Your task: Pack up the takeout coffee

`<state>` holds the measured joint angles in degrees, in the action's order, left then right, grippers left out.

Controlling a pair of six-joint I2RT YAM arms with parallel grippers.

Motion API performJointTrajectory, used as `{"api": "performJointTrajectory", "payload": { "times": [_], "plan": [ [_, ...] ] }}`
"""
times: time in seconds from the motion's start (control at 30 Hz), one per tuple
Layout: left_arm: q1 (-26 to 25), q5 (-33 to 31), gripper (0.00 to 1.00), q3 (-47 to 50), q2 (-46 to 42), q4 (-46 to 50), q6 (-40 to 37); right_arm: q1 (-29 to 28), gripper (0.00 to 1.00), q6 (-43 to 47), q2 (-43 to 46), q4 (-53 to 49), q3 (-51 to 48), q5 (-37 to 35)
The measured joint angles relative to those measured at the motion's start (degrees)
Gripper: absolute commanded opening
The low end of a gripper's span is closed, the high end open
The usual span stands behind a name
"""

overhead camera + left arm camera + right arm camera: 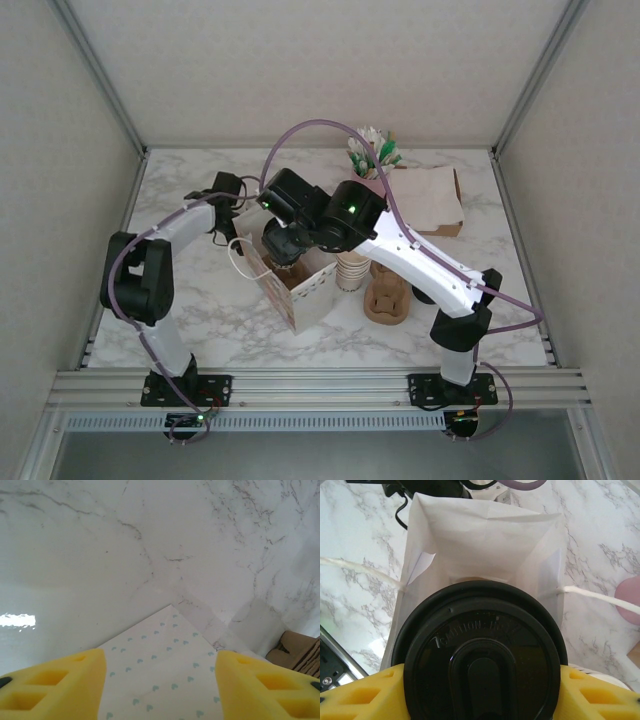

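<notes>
Now, right gripper: clamped on the takeout coffee, yellow fingers on either side, just under its black lid.
Coffee spot: held right over the open mouth of the white paper bag, not inside yet.
Left gripper: fingers apart, nothing btwn them; bag's heart-print side just beyond, can't tell if touching.
Bag: upright on marble desk, string handles flopped out to both sides.
Nearby: stack of cream cups just beside bag on its right, cardboard carrier next to that.
</notes>
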<state>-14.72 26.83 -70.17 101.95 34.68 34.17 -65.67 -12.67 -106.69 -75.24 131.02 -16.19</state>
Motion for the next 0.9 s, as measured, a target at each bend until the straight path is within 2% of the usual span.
{"api": "performJointTrajectory", "payload": {
  "times": [0.27,0.5,0.9],
  "plan": [
    [-0.24,-0.85,0.60,5.49,-4.55,-0.68,1.64,0.00,0.57,2.62,-2.27,-0.04,0.00,1.36],
    [-0.24,-1.66,0.60,6.56,-5.33,-0.61,1.68,0.00,0.55,4.66,-4.87,-0.07,-0.57,1.55],
    [-0.24,-2.12,0.60,6.56,-5.33,-0.59,1.68,0.17,0.52,6.29,-5.18,1.62,-10.29,2.80]
  ]
}}
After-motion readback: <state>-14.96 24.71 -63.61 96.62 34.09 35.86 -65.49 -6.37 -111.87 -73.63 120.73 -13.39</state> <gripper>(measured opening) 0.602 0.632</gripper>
